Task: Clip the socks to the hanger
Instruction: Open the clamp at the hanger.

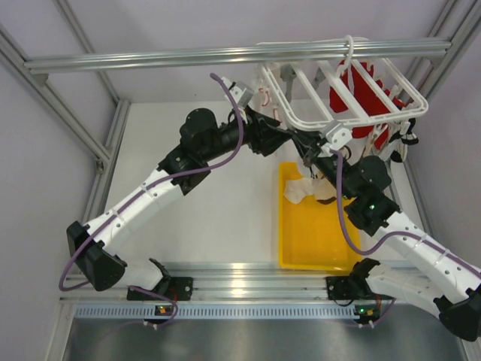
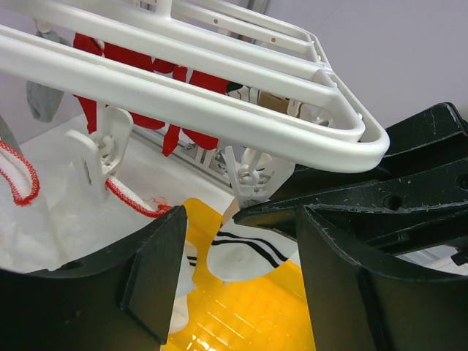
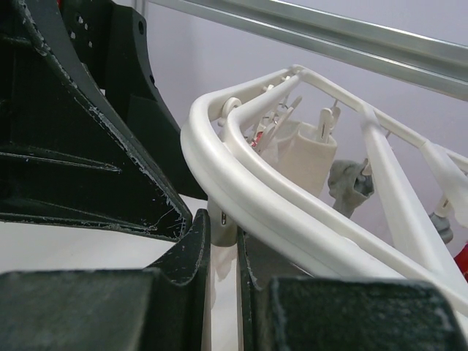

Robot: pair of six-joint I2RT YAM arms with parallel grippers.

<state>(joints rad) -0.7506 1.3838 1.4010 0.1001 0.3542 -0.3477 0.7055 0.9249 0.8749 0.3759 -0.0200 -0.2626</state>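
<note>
Left arm reaches up and inward toward the hanger's near corner. Left gripper (image 2: 238,248) is spread wide with nothing in it. One finger sits on each side of a cream sock (image 2: 252,257) with dark stripes, touching neither side as far as the wrist view shows.

The sock's top sits just under a small white clip (image 2: 248,175) on the hanger (image 2: 219,102). It hangs over the yellow tray (image 1: 319,241).

Right gripper (image 3: 223,270) comes in from the right to the same clip. Its fingers are almost together, pinching a white piece (image 3: 219,234) in the slit (clip or sock top, cannot tell).

More socks (image 1: 301,189) lie bunched at the tray's far end.

The hanger hooks over the aluminium rail (image 1: 225,56), tilted. A red garment (image 1: 362,90) hangs under its right half.
</note>
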